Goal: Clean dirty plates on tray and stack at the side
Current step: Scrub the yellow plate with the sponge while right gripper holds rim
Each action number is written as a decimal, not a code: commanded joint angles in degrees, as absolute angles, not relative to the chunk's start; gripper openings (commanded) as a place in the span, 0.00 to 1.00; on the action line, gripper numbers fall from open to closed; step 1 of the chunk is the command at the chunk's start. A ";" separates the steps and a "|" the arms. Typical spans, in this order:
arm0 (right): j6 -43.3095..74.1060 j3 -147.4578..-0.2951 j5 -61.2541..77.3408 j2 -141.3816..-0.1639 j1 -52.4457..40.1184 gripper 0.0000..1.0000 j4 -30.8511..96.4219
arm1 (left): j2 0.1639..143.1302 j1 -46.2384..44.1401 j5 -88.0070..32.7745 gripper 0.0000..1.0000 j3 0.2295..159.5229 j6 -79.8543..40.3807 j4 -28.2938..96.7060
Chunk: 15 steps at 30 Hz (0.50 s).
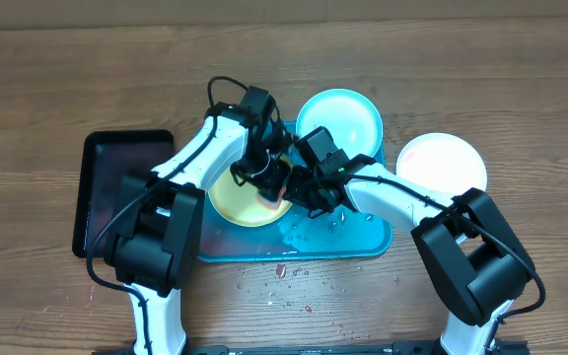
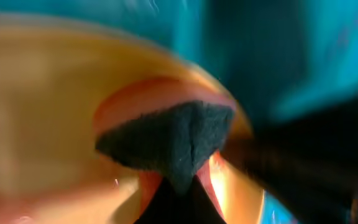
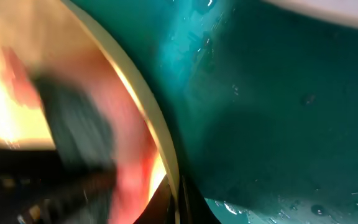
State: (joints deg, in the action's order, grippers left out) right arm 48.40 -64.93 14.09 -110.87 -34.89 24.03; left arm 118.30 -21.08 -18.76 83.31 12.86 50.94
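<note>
The yellow-green plate (image 1: 235, 199) lies on the left part of the teal tray (image 1: 363, 237) and has a red smear (image 2: 148, 99). My left gripper (image 1: 269, 182) is shut on a dark sponge (image 2: 173, 140) and presses it on that smear. My right gripper (image 1: 306, 189) is shut on the plate's right rim (image 3: 148, 118); in the right wrist view its jaws (image 3: 178, 199) pinch the rim. The light blue plate (image 1: 341, 123) lies at the tray's far right corner. The pale pink plate (image 1: 442, 163) sits on the table to the right of the tray.
A black tray (image 1: 126, 192) lies to the left of the teal tray. A red spot and a few water drops are on the wooden table in front of the teal tray. Water drops (image 3: 309, 99) lie on the teal tray's floor.
</note>
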 commanded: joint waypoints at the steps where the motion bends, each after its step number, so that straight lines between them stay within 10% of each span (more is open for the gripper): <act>1: 48.21 -65.34 13.63 -111.48 -34.76 0.04 24.47 | 119.15 -20.56 -16.53 0.04 83.68 0.43 45.30; 15: 48.21 -65.34 13.63 -111.48 -34.76 0.04 24.51 | 119.15 -20.47 31.70 0.04 83.68 -41.39 58.54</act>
State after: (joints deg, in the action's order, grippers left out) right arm 48.23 -64.95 14.02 -110.87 -34.65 24.03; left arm 118.30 -21.26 17.34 83.96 -29.02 56.10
